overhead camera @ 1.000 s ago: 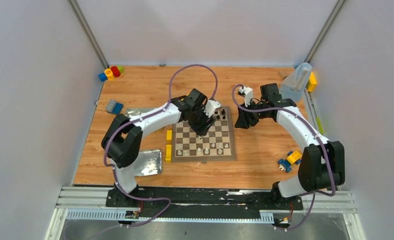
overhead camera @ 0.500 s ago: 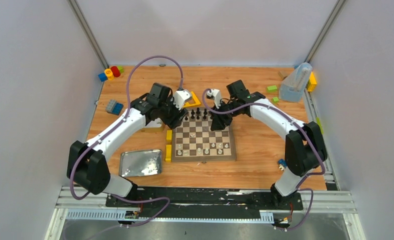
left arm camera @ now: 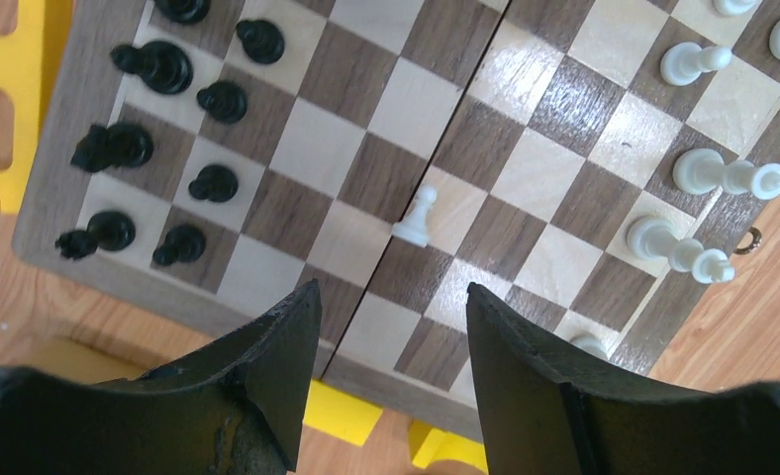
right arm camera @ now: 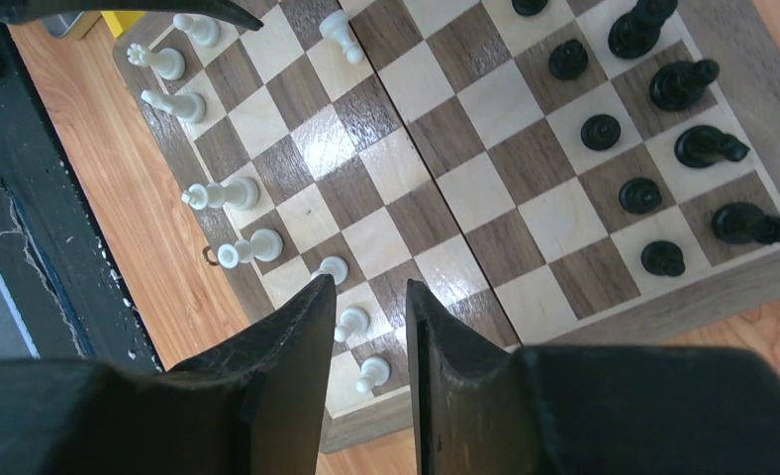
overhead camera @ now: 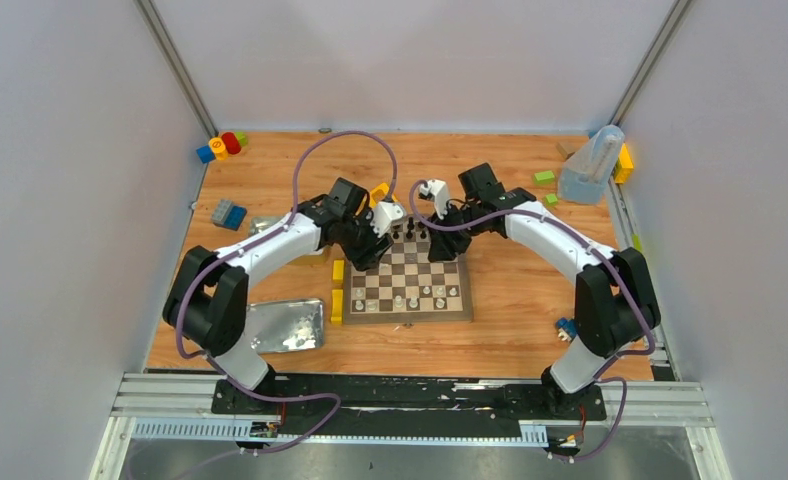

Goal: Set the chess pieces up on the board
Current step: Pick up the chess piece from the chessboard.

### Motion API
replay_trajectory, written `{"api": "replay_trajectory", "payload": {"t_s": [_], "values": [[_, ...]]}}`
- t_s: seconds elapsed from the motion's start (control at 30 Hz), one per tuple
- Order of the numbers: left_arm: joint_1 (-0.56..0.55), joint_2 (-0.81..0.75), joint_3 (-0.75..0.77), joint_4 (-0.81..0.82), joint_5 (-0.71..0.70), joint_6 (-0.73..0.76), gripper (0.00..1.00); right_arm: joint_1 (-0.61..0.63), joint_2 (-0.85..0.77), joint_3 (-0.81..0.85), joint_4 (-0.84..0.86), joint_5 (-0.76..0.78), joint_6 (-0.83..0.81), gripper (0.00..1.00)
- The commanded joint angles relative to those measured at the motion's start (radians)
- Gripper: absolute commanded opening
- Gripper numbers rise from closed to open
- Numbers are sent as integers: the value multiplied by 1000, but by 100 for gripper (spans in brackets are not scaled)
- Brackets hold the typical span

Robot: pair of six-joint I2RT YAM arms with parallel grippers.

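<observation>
The board (left arm camera: 386, 109) is of varnished wood with visible grain, and its cream squares shine glossy. The black chess pieces (left arm camera: 215, 183) look smooth and slightly glossy, the white chess pieces (left arm camera: 415, 218) smooth too. The jaws are matt black, rough and scratched. The counter (overhead camera: 515, 320) is light wood; the tin (overhead camera: 285, 326) on it is shiny metal.

Left white-and-black arm (overhead camera: 280, 240) and right arm (overhead camera: 550, 235) both reached inward, wrists pitched down. Left black two-finger gripper (left arm camera: 391, 297) was spread wide, empty. Right black two-finger gripper (right arm camera: 369, 287) showed a narrow gap, empty.
</observation>
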Motion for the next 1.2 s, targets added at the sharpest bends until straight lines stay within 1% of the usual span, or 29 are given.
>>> {"api": "replay_trajectory", "payload": {"t_s": [0.0, 0.3, 0.37, 0.43, 0.63, 1.17], "values": [[-32, 26, 33, 89, 40, 74, 64, -22, -70, -32, 28, 7, 1, 33], [-78, 98, 53, 114, 16, 131, 64, -31, -86, -62, 29, 2, 2, 33], [-78, 107, 53, 107, 16, 142, 63, -32, -87, -66, 29, 3, 0, 33], [-79, 113, 49, 96, 14, 154, 60, -33, -85, -69, 29, 5, -1, 33], [-79, 128, 44, 89, 3, 166, 56, -34, -79, -66, 29, 2, 1, 33], [-81, 128, 32, 55, 25, 176, 47, -34, -71, -67, 29, 13, 3, 33]]}}
